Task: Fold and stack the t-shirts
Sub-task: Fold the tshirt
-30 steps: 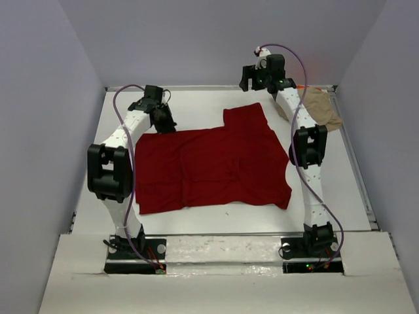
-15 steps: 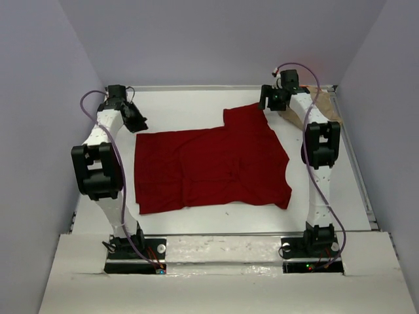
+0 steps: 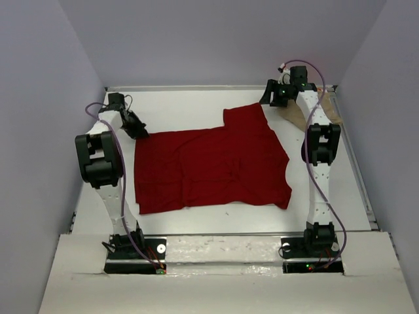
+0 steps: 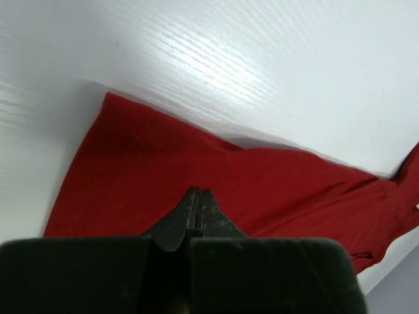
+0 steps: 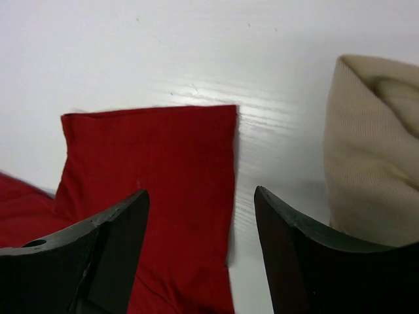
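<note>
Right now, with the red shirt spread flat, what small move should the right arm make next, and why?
Probably lower the right gripper onto the far sleeve of the red shirt and close. Its jaws stand open over that sleeve's edge, holding nothing, beside the tan shirt.

The top camera looks down from behind the arms over the whole table (image 3: 196,98). The wrist cameras sit close: one looks past the left hand (image 4: 198,196) onto a corner of the dark red t-shirt (image 4: 196,163), the other past the right hand (image 5: 200,191) onto its sleeve. All three views share that shirt.
</note>
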